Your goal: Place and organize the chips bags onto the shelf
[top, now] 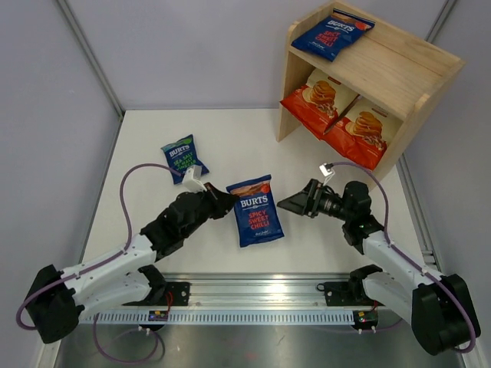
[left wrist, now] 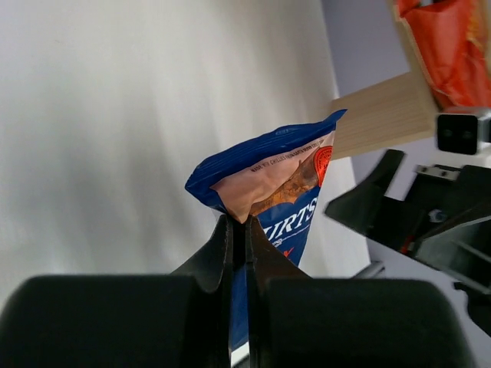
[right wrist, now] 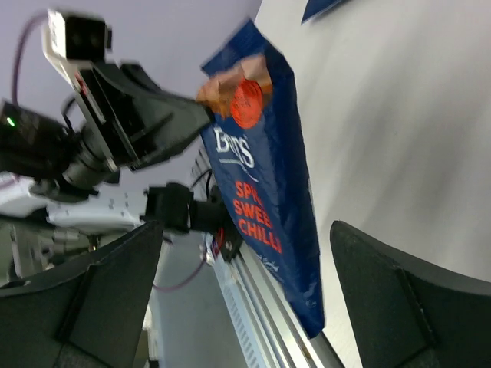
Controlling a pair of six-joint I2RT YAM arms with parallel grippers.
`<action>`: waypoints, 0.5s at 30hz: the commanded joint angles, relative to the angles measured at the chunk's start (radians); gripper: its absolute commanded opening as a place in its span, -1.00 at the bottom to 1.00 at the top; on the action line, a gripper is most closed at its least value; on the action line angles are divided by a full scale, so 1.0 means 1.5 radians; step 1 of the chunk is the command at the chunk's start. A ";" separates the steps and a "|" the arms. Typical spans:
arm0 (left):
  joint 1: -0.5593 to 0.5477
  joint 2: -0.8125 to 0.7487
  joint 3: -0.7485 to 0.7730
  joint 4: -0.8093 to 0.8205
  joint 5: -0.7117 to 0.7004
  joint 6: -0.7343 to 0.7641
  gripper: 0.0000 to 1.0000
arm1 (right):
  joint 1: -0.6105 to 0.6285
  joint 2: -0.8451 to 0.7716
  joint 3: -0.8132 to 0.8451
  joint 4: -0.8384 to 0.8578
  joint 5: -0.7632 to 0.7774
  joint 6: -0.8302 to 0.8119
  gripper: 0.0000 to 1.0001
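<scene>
Pinching the Burts bag (left wrist: 268, 176), the left end effector (left wrist: 238, 230) reads closed; right end effector (top: 288, 202) gapes.

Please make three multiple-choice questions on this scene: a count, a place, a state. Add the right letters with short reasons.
1. How many bags does the shelf hold? A one; B three; C five.
2. Where is the green-lettered Burts bag? A on the table; B on the shelf's upper tier; C in its lower tier.
3. How is the left pincer? A wide open; B shut on nothing; C shut on the red-lettered Burts bag.
Answers: B, one blue bag lies on top, two orange bags stand below; A, it lies flat, apart from the shelf; C, its fingers pinch that bag's corner.
</scene>
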 commanded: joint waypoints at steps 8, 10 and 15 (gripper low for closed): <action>-0.004 -0.093 0.064 0.021 0.070 -0.009 -1.00 | 0.112 0.041 0.044 0.107 0.001 -0.100 0.80; -0.004 -0.098 0.081 -0.012 0.063 -0.020 -1.00 | 0.128 0.035 0.044 0.110 -0.006 -0.098 0.60; -0.003 -0.089 0.107 -0.057 0.037 -0.040 -1.00 | 0.155 0.020 0.044 0.116 -0.013 -0.096 -0.03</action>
